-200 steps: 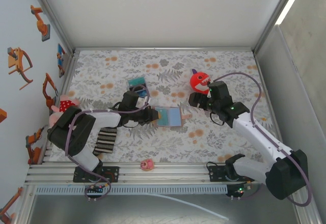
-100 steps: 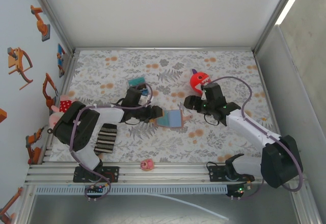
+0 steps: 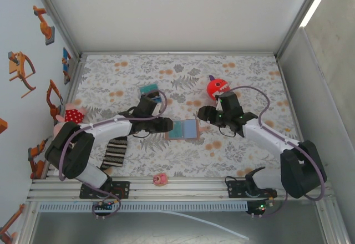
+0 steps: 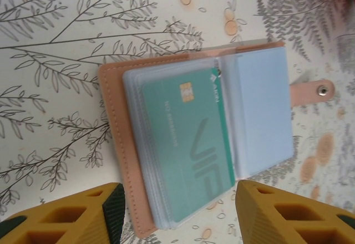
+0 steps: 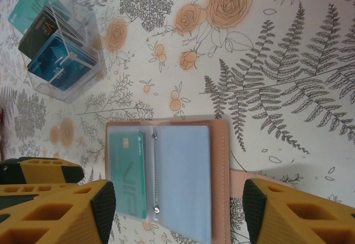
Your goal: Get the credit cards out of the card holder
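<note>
On the surface (image 3: 244, 77), card holder (image 3: 183, 128) lies open; left pincer (image 4: 177, 199) just released it, right pincer (image 5: 177, 199) moved closer, partly closed; green card (image 4: 188, 144) reachable.

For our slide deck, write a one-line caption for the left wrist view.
Tan bifold card holder lying open on floral tablecloth, teal chip card showing, open left gripper flanking it.

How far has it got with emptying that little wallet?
The card holder lies opened flat, so that part looks done. The left gripper and right gripper hang open at either side of it, holding nothing. A teal card sits in its sleeve, so pulling cards out remains.
</note>
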